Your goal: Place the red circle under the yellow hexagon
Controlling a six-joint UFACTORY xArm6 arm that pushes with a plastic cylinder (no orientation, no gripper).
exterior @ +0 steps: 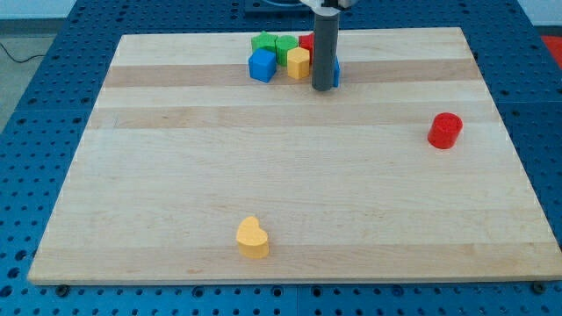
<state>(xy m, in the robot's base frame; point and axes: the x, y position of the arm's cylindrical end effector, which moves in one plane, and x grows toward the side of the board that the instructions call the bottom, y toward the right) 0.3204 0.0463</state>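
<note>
Crowding yellow hexagon point(299, 62), blocks, my tip point(323, 88)

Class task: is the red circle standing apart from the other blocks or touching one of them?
Apart. The red circle sits alone near the view's right edge; the yellow hexagon and my tip are far off.

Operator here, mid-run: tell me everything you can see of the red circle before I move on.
The red circle is a short, solid red cylinder, matte like painted wood or plastic, standing upright on its flat base with its round top facing up. It sits alone on the wooden board near the view's right edge, touching no other block. My tip is far off toward the view's top, beside the cluster holding the yellow hexagon, so nothing is in contact with the circle.
</note>
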